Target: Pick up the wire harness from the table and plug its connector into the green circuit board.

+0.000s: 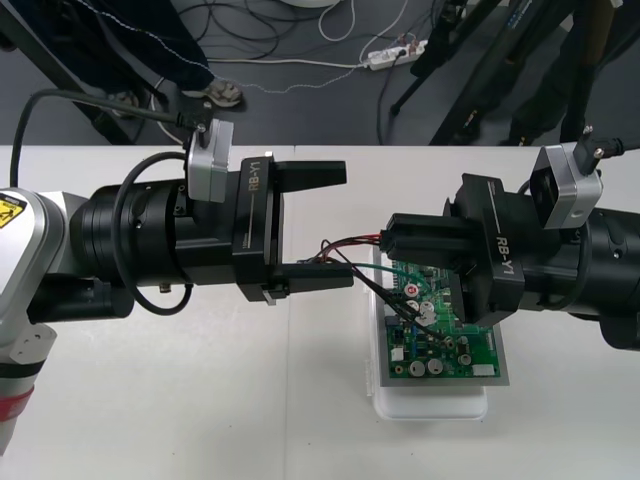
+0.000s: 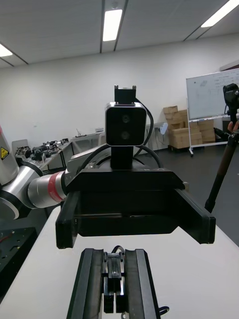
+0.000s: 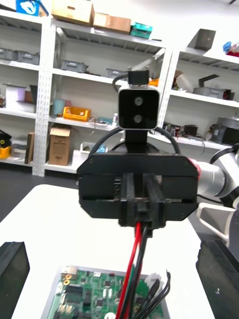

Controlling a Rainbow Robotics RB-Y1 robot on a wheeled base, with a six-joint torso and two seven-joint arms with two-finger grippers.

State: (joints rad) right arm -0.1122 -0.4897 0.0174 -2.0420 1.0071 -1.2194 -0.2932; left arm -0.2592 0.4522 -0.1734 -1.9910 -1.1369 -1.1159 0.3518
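Clamping the lifted harness point(image 1: 347, 244) in the right gripper point(image 1: 388, 241) over the board point(image 1: 445, 357) at centre right, holding the left gripper point(image 1: 348, 224) agape alongside, plugging seemingly unfinished.

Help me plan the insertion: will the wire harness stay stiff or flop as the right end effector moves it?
Probably floppy: the wire harness hangs in slack curves below the shut right end effector. Likely light: thin wires. Its loose loop may snag on the green circuit board or the open left end effector.
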